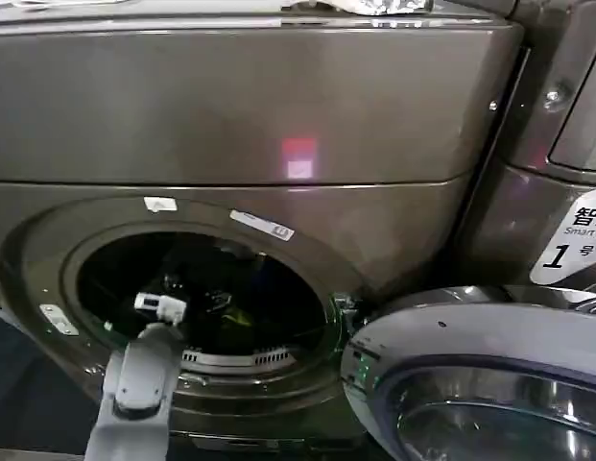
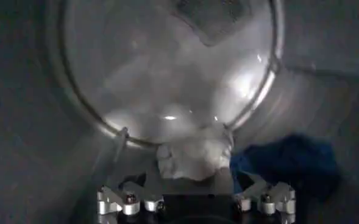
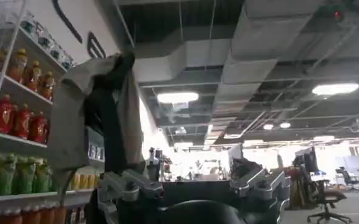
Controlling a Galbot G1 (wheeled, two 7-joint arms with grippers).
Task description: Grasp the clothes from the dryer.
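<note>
The bronze-grey dryer (image 1: 393, 240) stands with its round porthole open. Its grey-rimmed glass door (image 1: 489, 375) is swung out at the lower right. My left arm (image 1: 139, 375) reaches through the porthole into the dark drum. Inside, a whitish-grey piece of the clothes (image 2: 191, 157) lies on the drum floor against the back wall, and a dark blue piece (image 2: 289, 163) lies beside it. My left gripper (image 2: 194, 192) is open just short of the whitish-grey piece, one finger to each side. My right gripper (image 3: 194, 185) is open and holds nothing, pointing up at a ceiling away from the dryer.
A similar grey machine with a "Smart wash" sticker (image 1: 576, 240) stands right of the dryer. The open door blocks the lower right. The porthole ring (image 1: 48, 317) closely surrounds my left arm. Shelves of bottles (image 3: 14, 122) and a draped grey cover (image 3: 94, 109) appear beside my right gripper.
</note>
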